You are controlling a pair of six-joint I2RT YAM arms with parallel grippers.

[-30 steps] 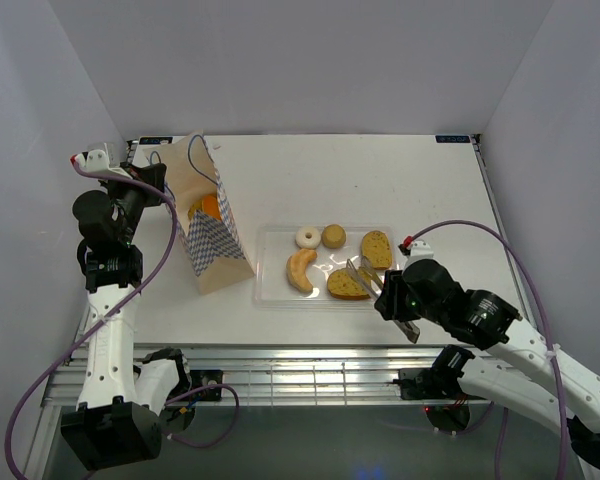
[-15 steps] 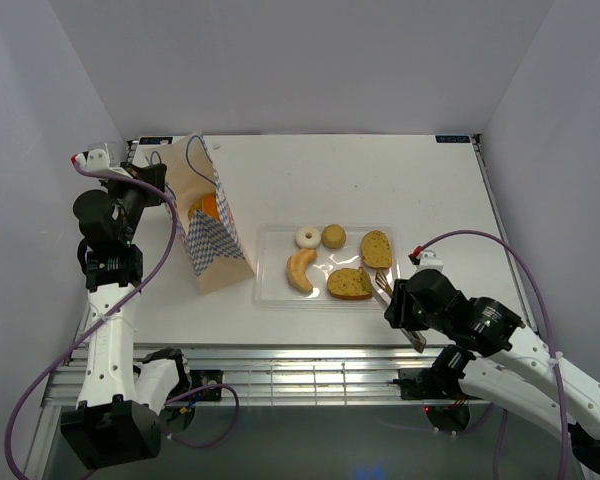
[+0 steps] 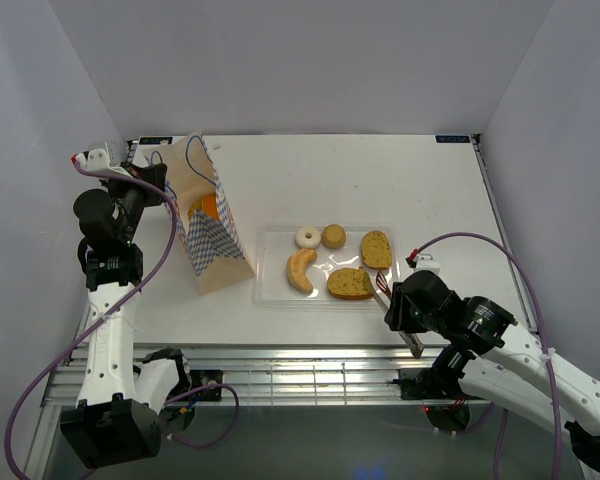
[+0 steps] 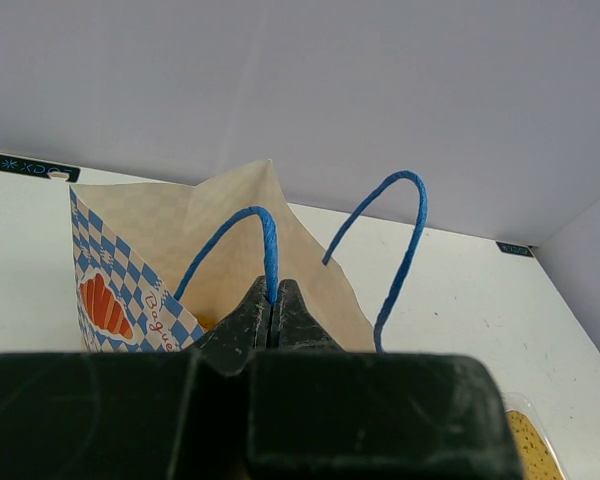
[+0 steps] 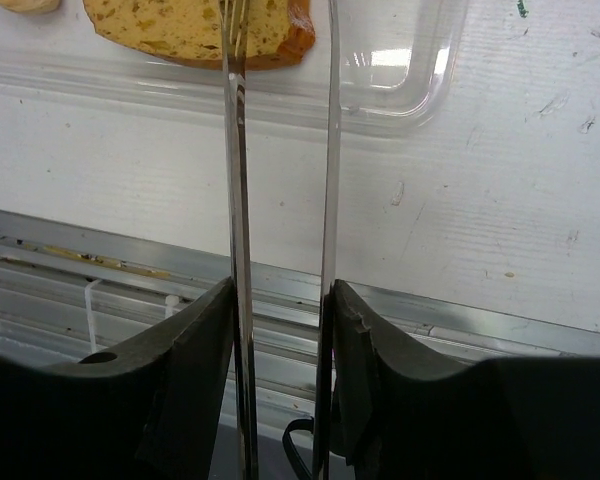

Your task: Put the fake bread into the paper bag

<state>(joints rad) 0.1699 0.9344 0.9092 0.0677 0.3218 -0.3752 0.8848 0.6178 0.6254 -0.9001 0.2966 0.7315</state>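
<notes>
Paper bag one, five breads, one tray

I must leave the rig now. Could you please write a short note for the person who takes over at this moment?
Left hand: shut on the blue cord handle of the paper bag, which stands left of the tray.
Right hand: shut on metal tongs. The tongs are empty, with their tips by the front toast slice.
Done: one orange piece and one yellow-brown piece lie in the bag.
Left: five pieces on the clear tray: ring, small bun, back toast slice, front toast slice, crescent.
</notes>
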